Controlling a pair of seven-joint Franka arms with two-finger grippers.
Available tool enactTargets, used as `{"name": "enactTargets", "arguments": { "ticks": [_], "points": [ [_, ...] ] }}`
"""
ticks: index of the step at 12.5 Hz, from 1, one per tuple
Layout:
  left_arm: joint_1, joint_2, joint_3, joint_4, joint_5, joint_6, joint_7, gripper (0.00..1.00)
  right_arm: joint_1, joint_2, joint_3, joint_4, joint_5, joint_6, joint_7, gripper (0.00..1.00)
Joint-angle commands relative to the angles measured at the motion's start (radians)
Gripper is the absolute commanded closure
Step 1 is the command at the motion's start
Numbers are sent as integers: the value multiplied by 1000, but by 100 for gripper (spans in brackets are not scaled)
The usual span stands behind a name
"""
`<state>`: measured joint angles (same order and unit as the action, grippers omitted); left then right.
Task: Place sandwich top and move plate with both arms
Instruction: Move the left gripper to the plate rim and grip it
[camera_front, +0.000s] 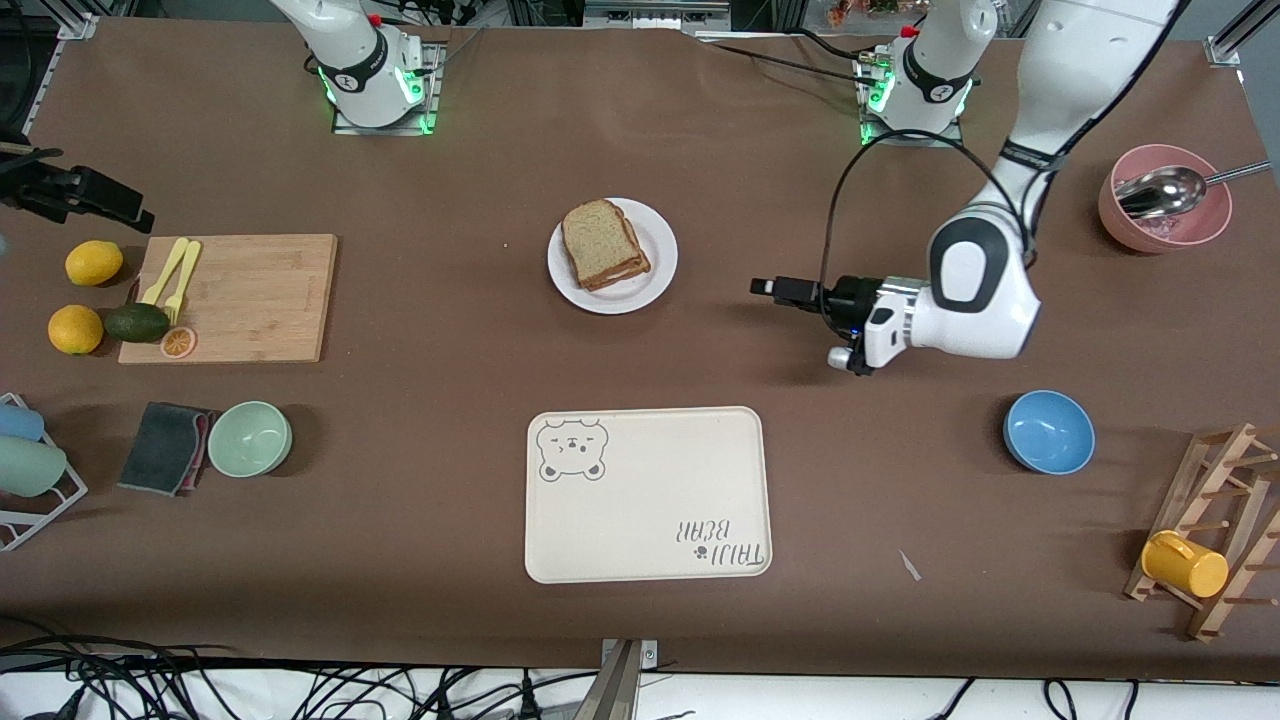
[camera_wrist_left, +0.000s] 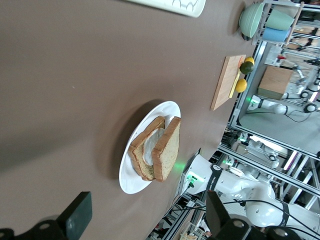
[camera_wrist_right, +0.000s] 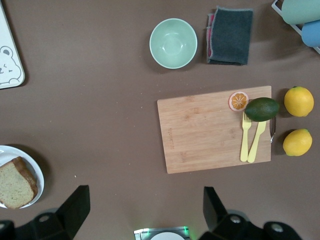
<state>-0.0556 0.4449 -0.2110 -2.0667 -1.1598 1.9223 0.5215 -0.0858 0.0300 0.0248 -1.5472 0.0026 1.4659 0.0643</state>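
With our left gripper (camera_front: 765, 287) and right gripper (camera_wrist_right: 142, 212) spread empty, the speckled tan bread top (camera_front: 597, 240) leaning askew on the small round white plate (camera_front: 655, 284) could slide off if we nudge it along the bench.

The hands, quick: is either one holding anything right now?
Left hand: open, holding nothing, hovering beside the plate.
Right hand: open, holding nothing, high over the table near its base.

Left hand (camera_front: 766, 287) open, level; right hand (camera_wrist_right: 145, 207) open
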Motion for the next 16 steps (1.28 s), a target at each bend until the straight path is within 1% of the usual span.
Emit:
{"name": "enactTargets", "arguments": {
  "ticks": [1, 2, 4, 5, 6, 7, 8, 9, 10, 11, 12, 15, 16],
  "points": [
    [-38, 31, -68, -119, -232, 146, 264, 0, 35, 53, -56, 27, 13, 10, -14, 0],
    [-64, 52, -85, -145, -307, 200, 340, 0, 20, 71, -56, 30, 14, 17, -14, 0],
    [-119, 87, -96, -159, -475, 211, 469, 0, 17, 76, -56, 33, 2, 24, -9, 0],
    [-127, 103, -96, -159, -519, 210, 535, 0, 23, 73, -52, 33, 4, 22, -2, 0],
    [-127, 109, -97, -161, -537, 210, 560, 1, 27, 73, -45, 33, 7, 21, 2, 0],
    [-131, 115, -97, -159, -537, 210, 561, 2, 29, 73, -40, 33, 13, 13, -7, 0],
    [-141, 132, -99, -153, -561, 210, 566, 3, 28, 65, -39, 27, 20, 2, -15, 0],
    [-183, 153, -103, -150, -637, 211, 607, 5, 28, 62, -40, 29, 22, -10, -29, 0],
    [-200, 153, -102, -151, -696, 213, 673, 12, 28, 42, -43, 25, 22, -15, -34, 0],
    [-199, 155, -103, -151, -701, 213, 686, 12, 28, 35, -40, 25, 22, -16, -34, 0],
    [-199, 155, -103, -151, -701, 213, 690, 17, 29, 31, -37, 29, 22, -6, -29, 0],
    [-196, 155, -102, -151, -699, 213, 693, 17, 29, 33, -28, 24, 23, 33, -29, 0],
    [-196, 155, -102, -151, -699, 213, 692, 18, 29, 37, -26, 1, 23, 34, -28, 0]
  ]
}}
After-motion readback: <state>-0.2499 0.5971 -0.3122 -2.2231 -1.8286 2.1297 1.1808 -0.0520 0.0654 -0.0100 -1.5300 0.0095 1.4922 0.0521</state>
